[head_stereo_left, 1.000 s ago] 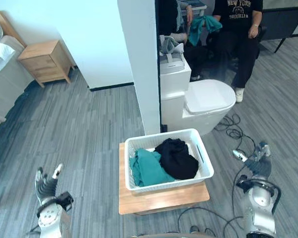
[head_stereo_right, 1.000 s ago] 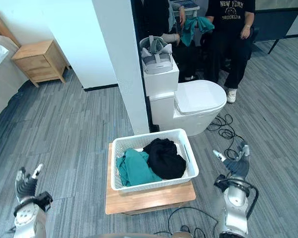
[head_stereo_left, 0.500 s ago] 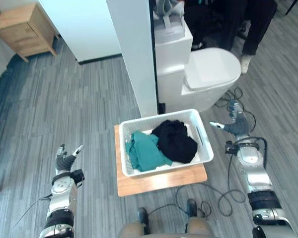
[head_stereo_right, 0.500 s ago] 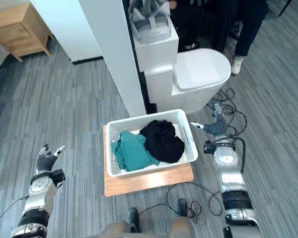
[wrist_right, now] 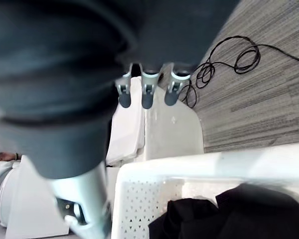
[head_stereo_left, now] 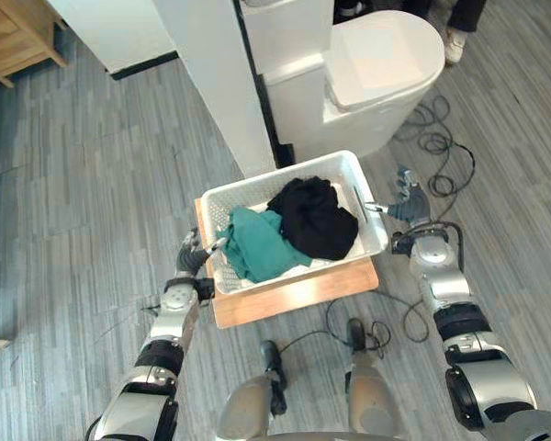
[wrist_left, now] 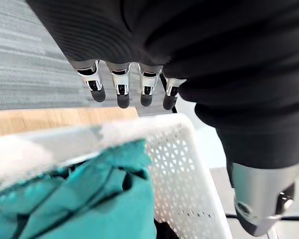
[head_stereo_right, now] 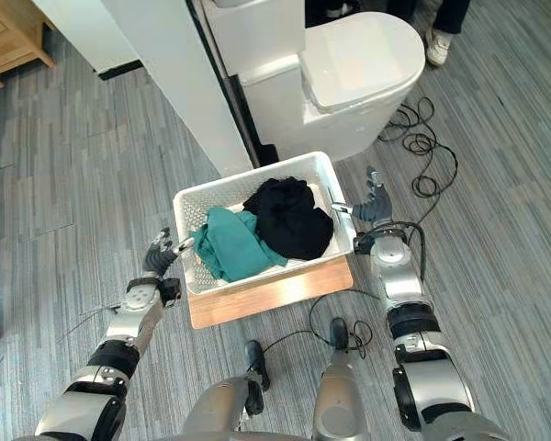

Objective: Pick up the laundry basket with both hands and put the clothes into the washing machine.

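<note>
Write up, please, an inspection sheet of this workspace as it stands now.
surface: low wooden platform on grey plank floor, carrying the basket.
job's things: white laundry basket holds a teal garment and a black garment.
clutter: nothing seen.
hands: left hand open at the basket's left end, right hand open at its right end; contact cannot be told.
cables: nothing seen on the platform or in the basket.
surroundings: toilet and white partition behind the basket; wooden nightstand far left; a person's shoe beyond the toilet.

Grey floor (head_stereo_left: pixel 73 184), white toilet (head_stereo_left: pixel 386 55) (lid apparently shut).
</note>
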{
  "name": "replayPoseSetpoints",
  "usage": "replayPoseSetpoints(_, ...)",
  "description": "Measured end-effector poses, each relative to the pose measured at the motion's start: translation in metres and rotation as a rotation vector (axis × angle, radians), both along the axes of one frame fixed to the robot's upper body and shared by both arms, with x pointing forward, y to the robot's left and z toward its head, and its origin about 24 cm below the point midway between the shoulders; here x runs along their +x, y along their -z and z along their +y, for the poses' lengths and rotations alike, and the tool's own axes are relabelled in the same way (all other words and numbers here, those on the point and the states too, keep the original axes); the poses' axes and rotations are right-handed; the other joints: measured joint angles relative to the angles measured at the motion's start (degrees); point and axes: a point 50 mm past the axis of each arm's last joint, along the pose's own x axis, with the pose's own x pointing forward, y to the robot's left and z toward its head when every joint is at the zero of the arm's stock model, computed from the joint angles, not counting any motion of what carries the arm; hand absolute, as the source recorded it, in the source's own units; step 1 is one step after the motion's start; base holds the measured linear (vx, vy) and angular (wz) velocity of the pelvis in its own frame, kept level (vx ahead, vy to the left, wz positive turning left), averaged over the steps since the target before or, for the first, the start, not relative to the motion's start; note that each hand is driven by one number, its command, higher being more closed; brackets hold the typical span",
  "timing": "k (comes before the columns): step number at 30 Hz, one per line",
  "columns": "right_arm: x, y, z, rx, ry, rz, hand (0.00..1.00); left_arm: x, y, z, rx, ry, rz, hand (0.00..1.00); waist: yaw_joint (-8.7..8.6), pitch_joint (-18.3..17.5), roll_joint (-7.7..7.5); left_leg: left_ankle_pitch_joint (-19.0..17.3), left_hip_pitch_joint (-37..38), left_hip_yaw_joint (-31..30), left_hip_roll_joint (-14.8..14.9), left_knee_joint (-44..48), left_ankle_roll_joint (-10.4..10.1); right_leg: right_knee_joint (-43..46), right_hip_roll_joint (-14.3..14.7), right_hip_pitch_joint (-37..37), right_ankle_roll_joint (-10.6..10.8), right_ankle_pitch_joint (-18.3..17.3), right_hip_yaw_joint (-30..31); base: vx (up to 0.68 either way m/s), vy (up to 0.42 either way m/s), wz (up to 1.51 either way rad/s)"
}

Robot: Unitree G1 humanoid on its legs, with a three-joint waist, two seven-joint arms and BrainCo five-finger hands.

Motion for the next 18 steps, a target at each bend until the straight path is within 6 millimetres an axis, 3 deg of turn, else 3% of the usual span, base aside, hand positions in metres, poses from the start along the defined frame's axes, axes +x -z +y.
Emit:
replayPoseSetpoints(6, 0.001, -0.001, 0.004, -0.033, -0.005, 0.001, 0.00, 0.008, -0.005, -0.001, -0.007, -0.033, 0.007, 0.00, -0.13, 2.11, -0.01, 0.32, -0.17, 1.19, -0.15, -0.09, 0.21, -0.05, 0.06, -0.90, 0.03, 0.89, 1.34, -0.05, -0.003, -0.10)
replayPoseSetpoints(18, 0.004, -0.004, 0.014, -0.077, -0.034, 0.003, 0.00, 0.011, -0.001, 0.004, -0.074, -0.129, 0.028, 0.00, -0.33, 2.48, 0.00, 1.47, -0.35, 1.59, -0.43, -1.67, 0.27, -0.42, 0.10, -1.90, 0.25, 1.45, 1.95, -0.01, -0.003, -0.02)
